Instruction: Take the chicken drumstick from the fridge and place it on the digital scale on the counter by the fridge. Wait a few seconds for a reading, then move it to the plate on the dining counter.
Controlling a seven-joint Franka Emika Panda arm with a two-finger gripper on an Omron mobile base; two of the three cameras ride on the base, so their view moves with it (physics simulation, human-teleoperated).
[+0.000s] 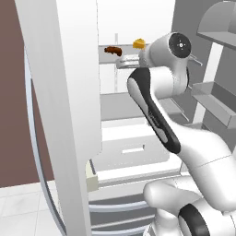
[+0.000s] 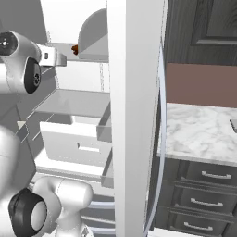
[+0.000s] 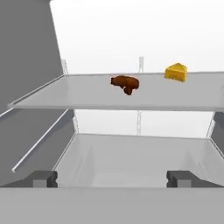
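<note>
The chicken drumstick point(image 3: 125, 83) lies on an upper shelf point(image 3: 87, 99) of the open fridge point(image 1: 133, 133), dark reddish-brown, left of a yellow cheese wedge point(image 3: 176, 72). It also shows in the base views as the drumstick point(image 1: 113, 50) and a small brown bit point(image 2: 74, 48). My gripper point(image 3: 112, 179) is open and empty, held short of the shelf and slightly below it, its fingertips point(image 3: 43, 178) wide apart. The hand point(image 1: 125, 63) reaches in toward the shelf's front edge. A grey sliver of the digital scale point(image 2: 233, 124) sits on the marble counter point(image 2: 199, 132). The plate and dining counter are out of view.
The fridge doors stand open on both sides and the right one's edge stands between the arm and the counter. A lower shelf and a white drawer point(image 1: 131, 150) lie beneath. Door bins point(image 1: 214, 99) hang on the right. Dark drawers point(image 2: 203, 190) sit under the counter.
</note>
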